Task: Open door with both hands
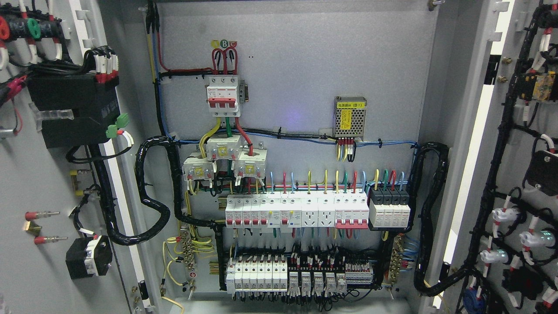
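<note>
The electrical cabinet stands with both doors swung wide. The left door [48, 183] fills the picture's left edge and the right door [518, 174] fills the right edge, each showing its inner face to the camera. Judged from this position, the opening step of the task is complete or nearly so.

No robot hand and no arm appear in the head view, so it cannot be told whether either hand is released, clenched or grasping anything.

Each door carries its own components. The left door holds a black module [72, 109] with red and white terminals, and a smaller black switch body [88, 256] lower down. The right door holds rows of indicator lamp backs [505, 216] wired along a black harness. Thick black sleeved cable looms [150, 205] run from the doors into the cabinet in slack loops near the hinges; the slack probably lets the doors swing without straining the wiring.

On the grey back panel [305, 65], a red-and-white main breaker [223, 95] sits at the top, fed by red conductors. Three current transformers [224, 159] sit just below it. A perforated power supply [349, 117] with a yellow label mounts to the right. A row of miniature breakers and sockets [296, 211] spans the middle, with a surge protector block [389, 208] at its right end. Relays and terminal blocks [301, 274] occupy the bottom row.
</note>
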